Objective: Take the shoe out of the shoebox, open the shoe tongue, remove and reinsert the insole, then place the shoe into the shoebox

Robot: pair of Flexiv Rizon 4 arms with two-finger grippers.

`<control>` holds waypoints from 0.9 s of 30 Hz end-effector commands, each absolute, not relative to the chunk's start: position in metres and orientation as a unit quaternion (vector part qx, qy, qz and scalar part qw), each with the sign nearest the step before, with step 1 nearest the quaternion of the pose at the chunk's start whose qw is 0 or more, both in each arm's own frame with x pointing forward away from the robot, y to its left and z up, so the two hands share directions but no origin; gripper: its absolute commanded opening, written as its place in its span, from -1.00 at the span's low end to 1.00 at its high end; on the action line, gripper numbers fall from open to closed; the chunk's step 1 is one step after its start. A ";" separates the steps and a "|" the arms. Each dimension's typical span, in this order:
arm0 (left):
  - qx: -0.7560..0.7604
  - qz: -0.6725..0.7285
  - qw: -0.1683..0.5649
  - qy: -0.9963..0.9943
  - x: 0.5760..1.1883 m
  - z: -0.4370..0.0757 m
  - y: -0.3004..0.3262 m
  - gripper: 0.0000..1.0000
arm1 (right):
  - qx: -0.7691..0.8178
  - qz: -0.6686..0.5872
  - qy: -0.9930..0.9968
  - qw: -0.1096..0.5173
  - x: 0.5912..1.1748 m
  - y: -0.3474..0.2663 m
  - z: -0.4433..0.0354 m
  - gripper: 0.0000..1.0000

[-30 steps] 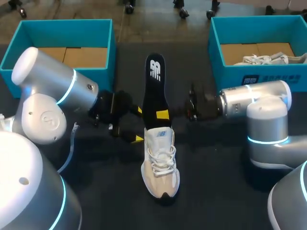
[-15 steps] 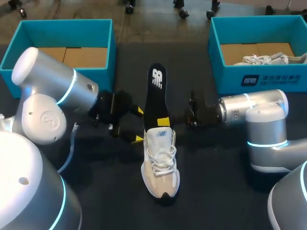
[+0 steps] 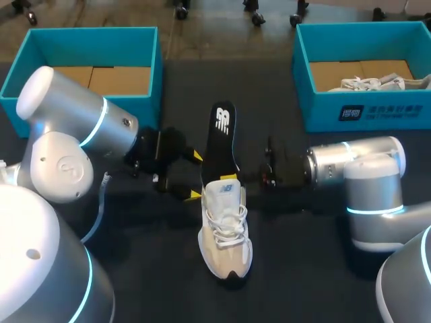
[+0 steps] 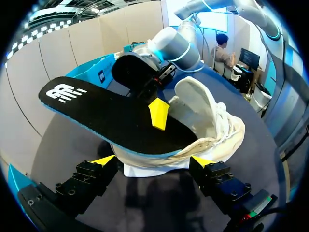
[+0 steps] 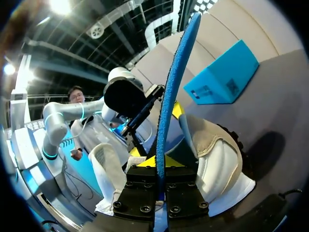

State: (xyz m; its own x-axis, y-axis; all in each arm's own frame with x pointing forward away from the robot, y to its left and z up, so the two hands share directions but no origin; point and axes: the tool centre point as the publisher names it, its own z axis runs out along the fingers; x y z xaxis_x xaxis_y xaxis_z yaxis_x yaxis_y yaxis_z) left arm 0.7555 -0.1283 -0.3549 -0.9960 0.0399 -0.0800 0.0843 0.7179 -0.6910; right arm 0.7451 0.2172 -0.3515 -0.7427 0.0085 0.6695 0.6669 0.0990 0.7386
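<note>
A: Shoe position?
B: The shoe (image 3: 226, 232) is seen near the middle of the dark table (image 3: 303, 269), outside both boxes, with toe toward 6 o'clock and heel toward 12. The black insole (image 3: 221, 138) is lodged in the heel opening and slants out toward 12 o'clock.

A: Grippers?
B: The right gripper (image 5: 161, 166), brought in from 3 o'clock, is clenched on the insole, which is held edge-on between its fingers. One yellow tip (image 4: 158, 113) is seen pressed on the black face in the left wrist view. The left gripper (image 3: 195, 175) is set at 9 o'clock of the heel, fingers spread wide and released. The heel is framed between the tips, but contact cannot be made out.

A: Change over the last second?
B: The insole has been pushed deeper. Its free end is now noted nearer the shoe, shifted toward 6 o'clock, and less of its length is exposed. The yellow tip seen on it from above before is now partly hidden at the collar. The right arm's elbow has been lowered toward 6 o'clock as well. The shoe and the left arm are found unmoved.

A: Boxes?
B: A teal shoebox (image 3: 94, 31) is recorded at 10 o'clock, and a second shoebox (image 3: 363, 111) at 2 o'clock, with a pale shoe (image 3: 377, 83) lying inside.
</note>
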 end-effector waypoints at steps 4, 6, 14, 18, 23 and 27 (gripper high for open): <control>0.033 -0.372 0.030 0.927 0.755 -0.356 -0.130 1.00 | -0.237 -0.626 -0.701 0.246 0.744 0.222 -0.346 -0.29; 0.033 -0.372 0.030 0.927 0.755 -0.356 -0.130 1.00 | -0.234 -0.625 -0.704 0.243 0.743 0.223 -0.343 -0.31; 0.033 -0.372 0.030 0.927 0.755 -0.356 -0.130 1.00 | -0.225 -0.625 -0.713 0.223 0.742 0.224 -0.333 -0.29; 0.033 -0.372 0.030 0.927 0.755 -0.356 -0.130 1.00 | -0.222 -0.627 -0.715 0.216 0.744 0.224 -0.330 -0.32; 0.033 -0.372 0.030 0.927 0.755 -0.356 -0.130 1.00 | -0.217 -0.620 -0.724 0.209 0.752 0.224 -0.323 -0.31; 0.033 -0.372 0.030 0.927 0.755 -0.356 -0.130 1.00 | -0.216 -0.615 -0.729 0.210 0.756 0.224 -0.320 -0.25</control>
